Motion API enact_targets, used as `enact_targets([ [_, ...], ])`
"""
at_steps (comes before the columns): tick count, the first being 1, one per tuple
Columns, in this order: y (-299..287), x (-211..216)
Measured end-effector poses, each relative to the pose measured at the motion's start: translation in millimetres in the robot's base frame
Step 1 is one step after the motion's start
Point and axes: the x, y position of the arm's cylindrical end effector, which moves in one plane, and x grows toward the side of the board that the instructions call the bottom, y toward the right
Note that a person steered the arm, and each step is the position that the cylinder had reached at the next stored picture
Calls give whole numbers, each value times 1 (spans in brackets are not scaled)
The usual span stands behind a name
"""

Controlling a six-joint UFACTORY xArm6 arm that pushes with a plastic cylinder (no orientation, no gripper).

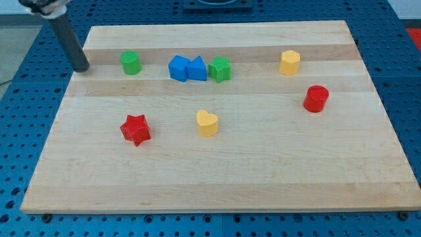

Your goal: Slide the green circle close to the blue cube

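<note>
One rod cut off at the view's top, your tip (81, 68) near the board's (217, 184) top-left corner, left of the green circle (131, 62), apart from the blue cube (178, 68), no jaws on this rig, no writing legible.

One camera view was on record. It looked down at a steep angle from beyond the view's bottom edge, facing toward the view's top. It stood far enough back to take in almost the whole counter (217, 191) and the surrounding blue perforated base (404, 79).
</note>
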Motion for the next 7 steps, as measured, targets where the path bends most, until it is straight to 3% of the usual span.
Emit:
enact_targets([
  [1, 6, -21],
  [3, 45, 33],
  [5, 22, 1],
  [7, 58, 6],
])
